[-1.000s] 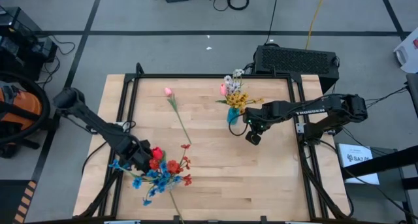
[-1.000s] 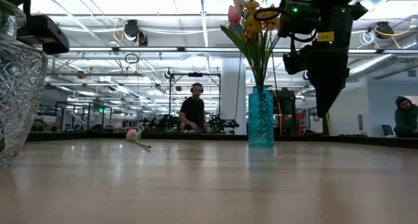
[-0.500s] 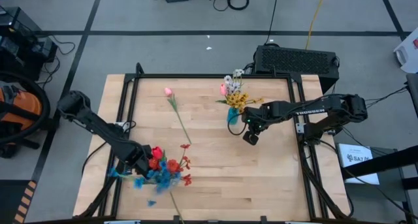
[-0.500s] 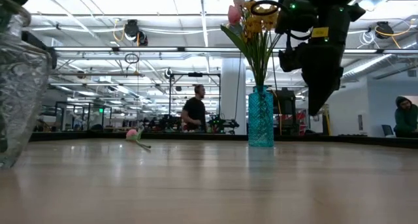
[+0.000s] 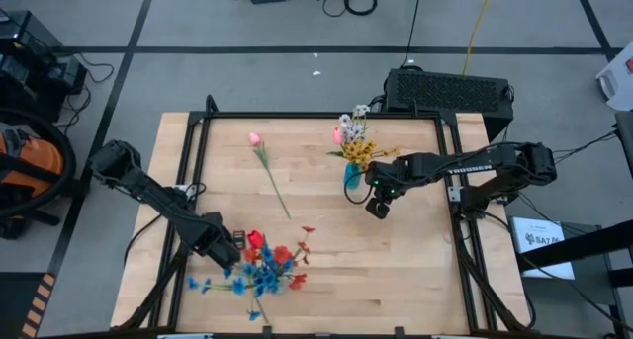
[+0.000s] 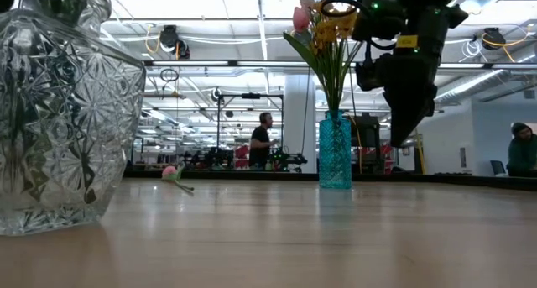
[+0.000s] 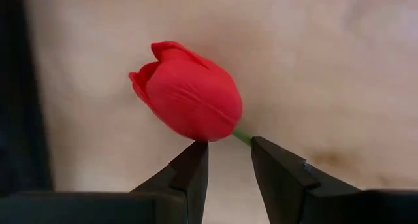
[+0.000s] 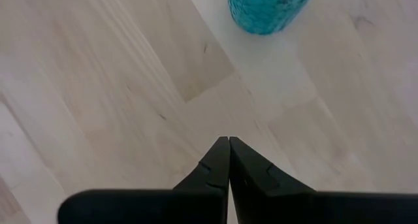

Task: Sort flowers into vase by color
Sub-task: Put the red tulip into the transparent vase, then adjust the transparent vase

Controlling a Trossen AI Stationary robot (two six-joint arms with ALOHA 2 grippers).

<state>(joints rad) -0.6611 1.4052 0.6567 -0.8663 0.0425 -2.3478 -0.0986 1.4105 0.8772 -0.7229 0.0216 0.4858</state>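
A red tulip [image 7: 189,93] shows in the left wrist view, and my left gripper [image 7: 228,145] is shut on its green stem. In the high view that gripper [image 5: 238,247] is near the table's front left, and the tulip [image 5: 254,240] is beside it. Next to it, a clear cut-glass vase [image 6: 67,112] holds blue and red flowers [image 5: 262,272]. A teal vase [image 5: 353,173] at the far middle holds yellow, pink and white flowers. My right gripper [image 5: 376,211] hangs shut above the bare table beside the teal vase. A pink tulip [image 5: 255,138] lies flat on the table. My left gripper holds the red tulip's stem right behind the bloom [image 7: 240,135], between its two fingers. The fingers come from above and point down. The bloom sticks out sideways past the fingertips. The fingers hide the rest of the stem.
A black frame rail [image 5: 193,171] runs around the wooden tabletop. Bare wood lies between the two vases and at the front right [image 5: 396,280]. A black box [image 5: 447,90] stands past the far right corner. A person [image 6: 262,141] is in the room beyond.
My left gripper has gone down with the red tulip, tipping to point more steeply down. The clear vase with the blue and red flowers tilted, then slid toward the right, and now stands upright.
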